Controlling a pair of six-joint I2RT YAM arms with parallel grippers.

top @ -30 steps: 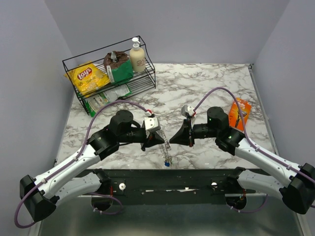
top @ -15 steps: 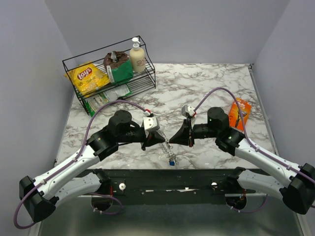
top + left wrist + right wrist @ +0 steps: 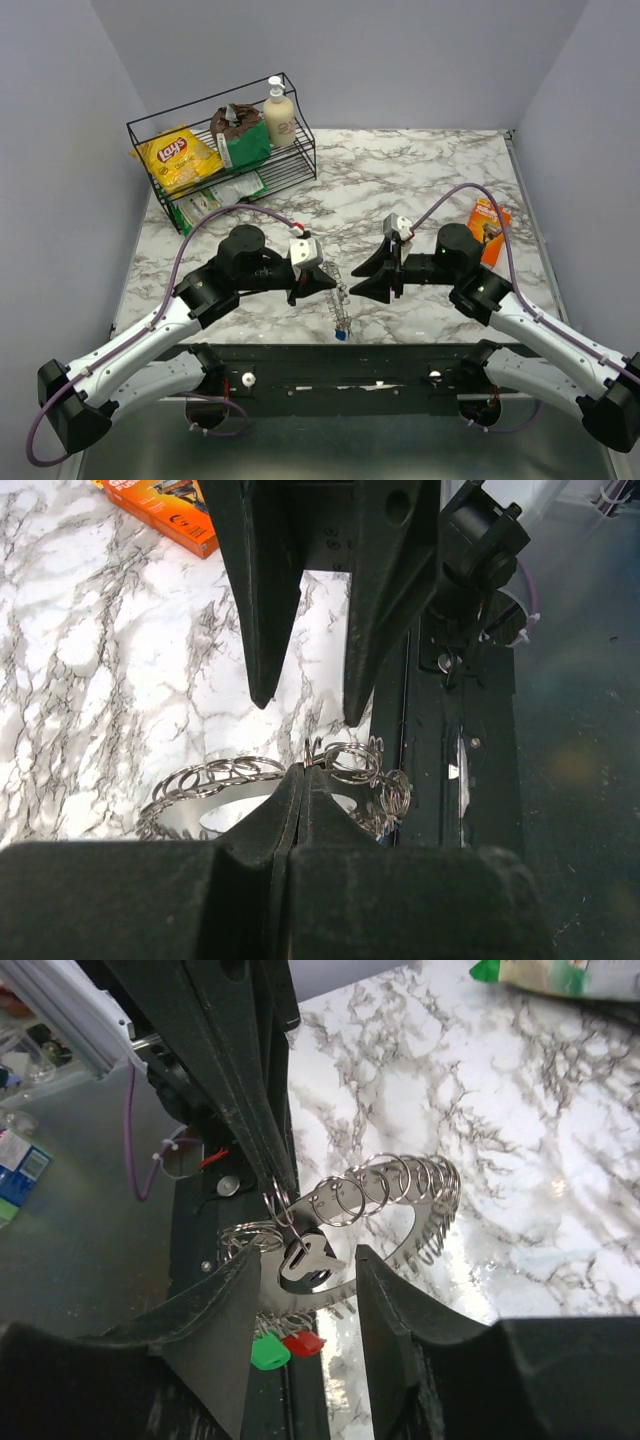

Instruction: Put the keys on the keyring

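Note:
My left gripper [image 3: 328, 284] is shut on the rim of the keyring [image 3: 340, 308], a silvery coil of loops that hangs below it over the table's near edge. In the left wrist view the shut fingertips [image 3: 300, 780] pinch the loops of the keyring [image 3: 215, 776]. My right gripper [image 3: 362, 281] stands open just right of it, a small gap away. In the right wrist view its open gripper [image 3: 305, 1280] faces the keyring [image 3: 400, 1185], with nothing held. A green key [image 3: 268, 1352] and a red key [image 3: 304, 1341] dangle from the ring's lower loops. A blue key [image 3: 341, 333] shows at the bottom.
A black wire rack [image 3: 300, 135] at the back left holds a yellow chip bag [image 3: 178, 158], a brown bag and a soap bottle [image 3: 279, 115]. An orange packet [image 3: 488, 226] lies behind the right arm. A dark metal rail [image 3: 340, 355] runs along the near table edge.
The right gripper has opened and drawn back to the right, away from the keyring. The ring now hangs from the left gripper alone, which has barely moved.

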